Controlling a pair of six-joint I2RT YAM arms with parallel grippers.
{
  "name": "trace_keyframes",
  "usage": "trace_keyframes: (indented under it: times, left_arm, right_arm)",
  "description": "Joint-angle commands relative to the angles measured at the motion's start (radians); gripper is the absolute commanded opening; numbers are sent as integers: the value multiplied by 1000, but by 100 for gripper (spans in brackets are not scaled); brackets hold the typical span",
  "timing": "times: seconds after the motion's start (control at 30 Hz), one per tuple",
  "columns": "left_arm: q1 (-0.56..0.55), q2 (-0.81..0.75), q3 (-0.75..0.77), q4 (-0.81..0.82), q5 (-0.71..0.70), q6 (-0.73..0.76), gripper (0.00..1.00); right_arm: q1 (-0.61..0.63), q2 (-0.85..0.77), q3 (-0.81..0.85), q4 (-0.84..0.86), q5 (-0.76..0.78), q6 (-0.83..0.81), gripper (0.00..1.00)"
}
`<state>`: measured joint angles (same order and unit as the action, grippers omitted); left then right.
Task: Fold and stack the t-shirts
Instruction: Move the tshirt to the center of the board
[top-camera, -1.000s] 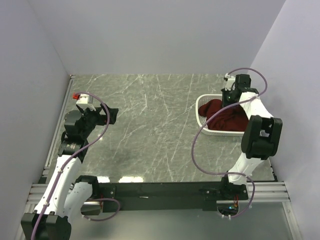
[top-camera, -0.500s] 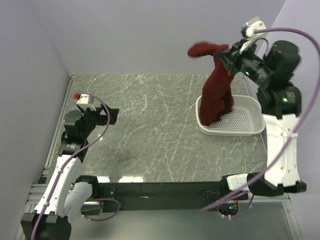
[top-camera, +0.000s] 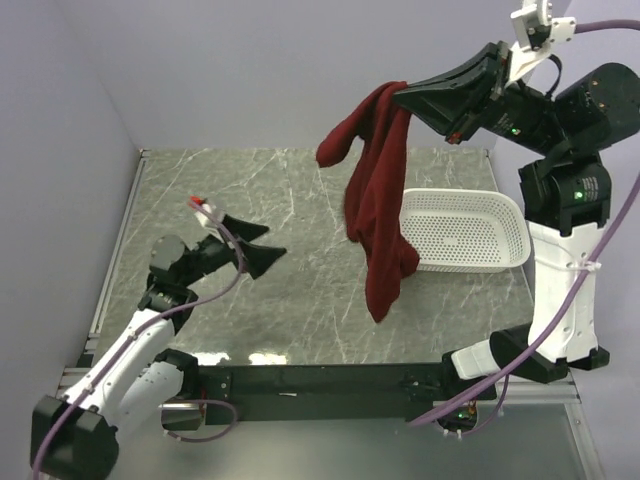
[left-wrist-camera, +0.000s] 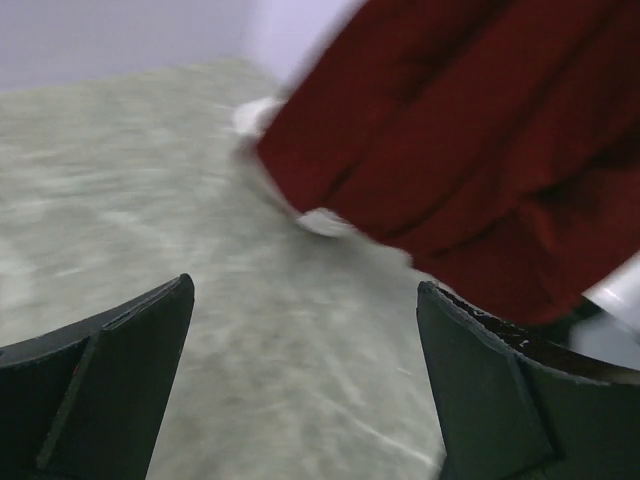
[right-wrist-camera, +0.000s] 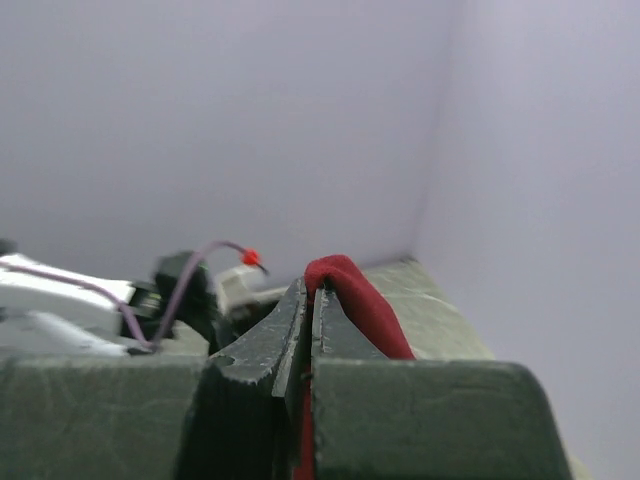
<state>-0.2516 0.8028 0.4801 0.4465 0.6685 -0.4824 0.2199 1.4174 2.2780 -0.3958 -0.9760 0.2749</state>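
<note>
maroon t-shirt (top-camera: 378, 205): lifted out of white mesh basket (top-camera: 470, 262) since earlier; hangs from right gripper (top-camera: 404, 93), jaws pinched on its edge. left gripper (top-camera: 272, 243): spread wide, empty, apart from shirt.

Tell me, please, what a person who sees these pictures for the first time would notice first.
The dark red t-shirt catches the eye: it hangs in a long drape from the shut right gripper, held high above the right half of the table. Just right of it, the white mesh basket stands empty. On the left, the left gripper hovers low over the table, wide open and pointing toward the shirt.
</note>
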Motion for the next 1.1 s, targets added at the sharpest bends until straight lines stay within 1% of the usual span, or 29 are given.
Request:
trace_keyframes:
  times: [0.0,0.03,0.1,0.13,0.17,0.2,0.23,0.27,0.3,0.33,0.37,0.4,0.43,0.5,0.53,0.57,0.6,0.63,0.67,0.8,0.83,1.0,1.07]
  left_arm:
    - [-159,22,99,123,79,-7,99]
    - [-184,30,123,45,68,19,99]
    - [-222,48,169,-6,77,74,100]
    - [-228,53,170,6,98,74,99]
    - [-235,53,169,33,123,64,99]
    - [-257,52,144,73,152,41,99]
    - [-273,49,132,96,157,39,99]
    - [-288,29,126,69,131,48,99]
    - [-314,13,124,26,93,100,100]
    - [-319,-31,124,-15,6,129,100]
    - [-318,-59,123,-102,-38,160,99]
    - [-318,-88,120,-135,-87,213,99]
    - [-318,-155,117,-167,-190,232,99]
    - [-318,-220,100,-236,-292,289,99]
    - [-316,-278,95,-255,-341,301,99]
    - [-318,-306,88,-270,-433,317,99]
    - [-318,-329,77,-302,-476,333,100]
    - [-318,-373,71,-313,-516,338,99]
    - [-318,-390,65,-322,-577,344,99]
    - [-318,-448,41,-344,-665,360,99]
    - [-316,-453,40,-354,-665,363,99]
    - [-318,-433,45,-377,-665,389,99]
    - [-318,-421,41,-377,-665,403,100]
  right_arm:
    - [74,20,15,141,-55,123,0]
    - [96,25,14,129,-38,104,0]
    - [165,31,15,104,-21,64,0]
    - [200,34,20,92,21,47,0]
    - [231,41,24,50,52,-9,0]
    - [295,48,38,28,86,-41,0]
    - [323,55,47,5,117,-72,1]
    - [347,78,57,-27,187,-119,1]
    - [386,92,80,-38,215,-137,1]
    - [397,106,90,-44,238,-147,1]
    - [403,132,101,-54,278,-158,0]
    - [415,143,122,-61,298,-169,0]
    - [421,159,132,-69,325,-183,0]
    - [421,172,149,-90,400,-221,0]
    - [421,176,150,-97,427,-233,0]
    - [421,179,152,-112,450,-264,0]
    - [421,178,150,-118,498,-266,0]
    - [420,175,149,-126,519,-314,0]
    - [421,172,144,-135,542,-327,0]
    - [418,153,95,-158,637,-393,0]
    - [415,147,84,-161,673,-404,0]
    - [365,117,14,-160,683,-414,0]
    - [366,110,-14,-167,648,-427,0]
